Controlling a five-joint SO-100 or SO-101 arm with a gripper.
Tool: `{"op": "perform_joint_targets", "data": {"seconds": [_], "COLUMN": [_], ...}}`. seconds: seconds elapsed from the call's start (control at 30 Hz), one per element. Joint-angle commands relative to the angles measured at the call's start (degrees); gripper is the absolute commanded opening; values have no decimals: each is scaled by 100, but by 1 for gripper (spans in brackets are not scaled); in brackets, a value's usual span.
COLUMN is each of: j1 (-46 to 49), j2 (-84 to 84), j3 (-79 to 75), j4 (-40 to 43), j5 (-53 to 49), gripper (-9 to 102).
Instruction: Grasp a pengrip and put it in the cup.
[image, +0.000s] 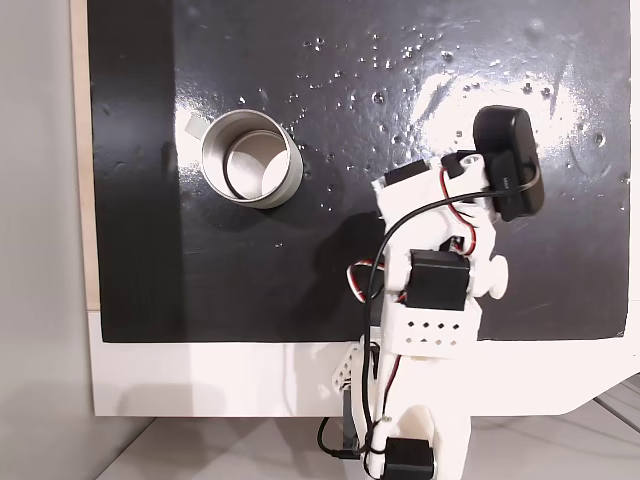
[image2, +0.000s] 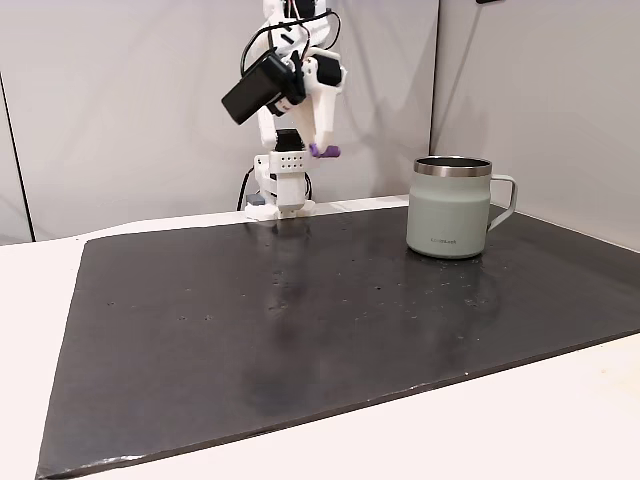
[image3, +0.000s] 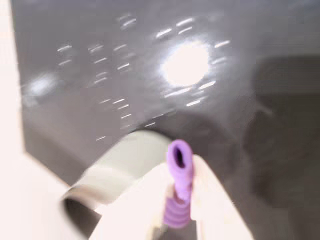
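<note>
Pengrip: one small purple tube (image3: 179, 186) with ribs round it and a hole at its end, right up close in the wrist view. It is blurry there.
Gripper: one gripper (image3: 181, 200), its two white fingers pressed onto the pengrip from both sides.
Where the pengrip is: up in the air, held high above the mat. In a fixed view from the side it is a tiny purple bit (image2: 325, 151) at the tip of the gripper (image2: 322, 147).
Cup: one round cup (image2: 452, 206), pale grey-green with a shiny metal rim. The side view shows its handle, on the right. The view from above shows its pale inside (image: 252, 158).
Cup and pengrip: well apart.
Mat: one shiny black mat (image2: 300, 320) on a white table (image2: 560, 420).
Arm: one white arm (image: 430, 300) with a black box on it.
</note>
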Motion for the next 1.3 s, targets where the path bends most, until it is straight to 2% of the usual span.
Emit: {"op": "perform_joint_targets", "data": {"seconds": [0.0,0.23,0.43,0.8,0.87,0.93,1.0,1.27], "j1": [-817,-1942,-2733,-3155,-3138,-3111,-3094,-3067], "j2": [105,-624,-1011,-1503,-1503,-1503,-1494,-1397], "j3": [-554,-870,-1081,-1626,-1608,-1591,-1582,-1600], "j4": [-325,-914,-1521,-1441,-1415,-1318,-1222,-1081], "j5": [633,1564,1846,2118,2065,2065,2092,2039], "gripper": [0,0,0,0,5,20,26,29]}}
